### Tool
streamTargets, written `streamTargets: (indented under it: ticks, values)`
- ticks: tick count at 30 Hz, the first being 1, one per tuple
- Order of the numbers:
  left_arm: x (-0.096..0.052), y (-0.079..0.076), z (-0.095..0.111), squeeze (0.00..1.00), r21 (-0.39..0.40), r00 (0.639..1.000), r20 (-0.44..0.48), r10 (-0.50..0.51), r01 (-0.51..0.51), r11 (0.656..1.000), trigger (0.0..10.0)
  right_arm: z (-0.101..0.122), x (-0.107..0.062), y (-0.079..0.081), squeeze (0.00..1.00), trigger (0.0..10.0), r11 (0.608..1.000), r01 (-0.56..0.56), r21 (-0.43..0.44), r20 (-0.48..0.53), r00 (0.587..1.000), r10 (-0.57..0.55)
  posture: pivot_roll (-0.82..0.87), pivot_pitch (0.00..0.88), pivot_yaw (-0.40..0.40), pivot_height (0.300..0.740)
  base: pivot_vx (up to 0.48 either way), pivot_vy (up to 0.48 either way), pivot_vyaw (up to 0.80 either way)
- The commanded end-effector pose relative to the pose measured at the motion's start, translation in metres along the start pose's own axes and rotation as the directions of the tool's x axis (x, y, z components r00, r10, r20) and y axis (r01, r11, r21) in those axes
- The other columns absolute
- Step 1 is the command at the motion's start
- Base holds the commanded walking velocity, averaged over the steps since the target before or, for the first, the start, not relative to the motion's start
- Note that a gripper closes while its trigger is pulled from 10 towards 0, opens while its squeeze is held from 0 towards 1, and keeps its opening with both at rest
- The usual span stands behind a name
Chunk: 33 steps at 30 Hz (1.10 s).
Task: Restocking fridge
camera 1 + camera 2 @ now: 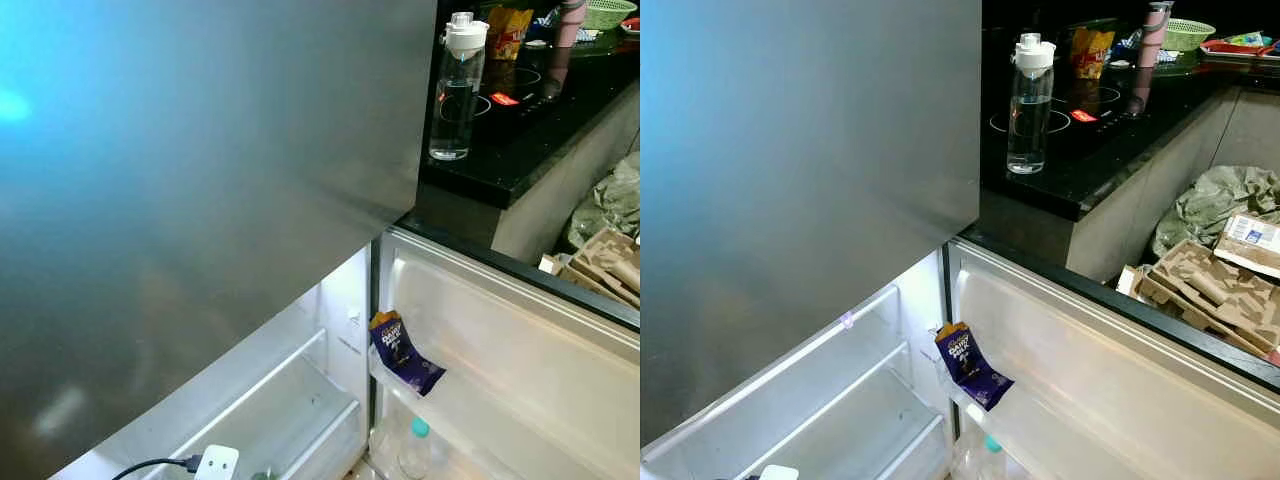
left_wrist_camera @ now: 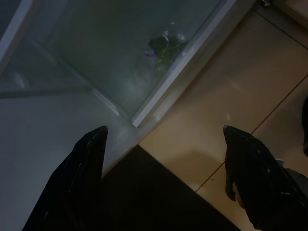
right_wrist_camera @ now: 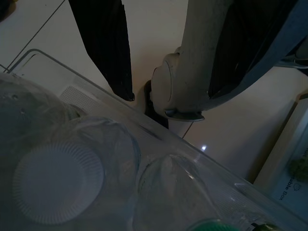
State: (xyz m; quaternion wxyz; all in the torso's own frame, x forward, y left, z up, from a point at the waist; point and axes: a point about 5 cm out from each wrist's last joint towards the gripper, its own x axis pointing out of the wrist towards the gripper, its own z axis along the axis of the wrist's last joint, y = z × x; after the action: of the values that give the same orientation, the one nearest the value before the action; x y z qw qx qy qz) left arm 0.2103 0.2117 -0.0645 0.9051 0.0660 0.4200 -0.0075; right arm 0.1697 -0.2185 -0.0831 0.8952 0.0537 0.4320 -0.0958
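Note:
The fridge's lower door [image 1: 1120, 400] stands open; the steel upper door [image 1: 200, 150] is shut. A purple chocolate packet [image 1: 403, 352] leans in the door shelf, and a green-capped bottle [image 1: 416, 448] stands in the bin below. A clear water bottle [image 1: 457, 90] with a white lid stands on the black counter. My left gripper [image 2: 163, 132] hangs open above the floor beside a glass-fronted fridge drawer [image 2: 120, 62]. My right gripper [image 3: 168, 94] hangs open over the door bin [image 3: 144, 139], where a white bottle cap [image 3: 57, 185] and a green cap [image 3: 211, 224] show.
White empty shelves [image 1: 840, 400] fill the lit fridge interior. A white plug with a black cable [image 1: 215, 463] lies at the fridge's lower left. The black counter [image 1: 1090, 130] carries a snack bag and a green basket. Cardboard and bags [image 1: 1210, 270] pile up at the right on the floor.

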Motion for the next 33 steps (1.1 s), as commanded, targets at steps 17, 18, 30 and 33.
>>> streamTargets:
  ticks: [17, 18, 30, 33]
  values:
    - [-0.001, -0.002, -0.006, 0.0, -0.039, 1.0, -0.009, 0.003, -0.003, 0.999, 10.0, -0.003, -0.001, 0.002, 0.0, 10.0, 1.0, -0.011, -0.008, -0.004, 1.0, 0.011, -0.1, 0.135, 0.072, 0.721, 0.0, 0.0, 0.0]
    - [-0.001, -0.002, -0.006, 0.0, -0.03, 1.0, -0.01, -0.001, 0.001, 1.0, 10.0, -0.003, -0.001, 0.003, 0.0, 10.0, 1.0, -0.011, 0.004, 0.0, 1.0, 0.011, -0.1, 0.128, 0.061, 0.721, 0.0, 0.0, 0.0]
    - [-0.002, -0.002, -0.01, 0.0, -0.071, 1.0, -0.017, 0.016, -0.017, 0.997, 10.0, -0.01, 0.0, 0.02, 0.0, 10.0, 0.999, -0.029, -0.02, -0.038, 0.999, 0.028, -0.1, 0.141, 0.073, 0.721, 0.0, 0.0, 0.0]
    - [-0.001, -0.004, -0.008, 0.0, -0.052, 1.0, -0.011, -0.011, 0.011, 0.999, 10.0, -0.009, 0.0, 0.021, 0.0, 10.0, 1.0, -0.022, 0.01, -0.026, 0.999, 0.022, -0.1, 0.142, 0.062, 0.721, 0.0, 0.0, 0.0]
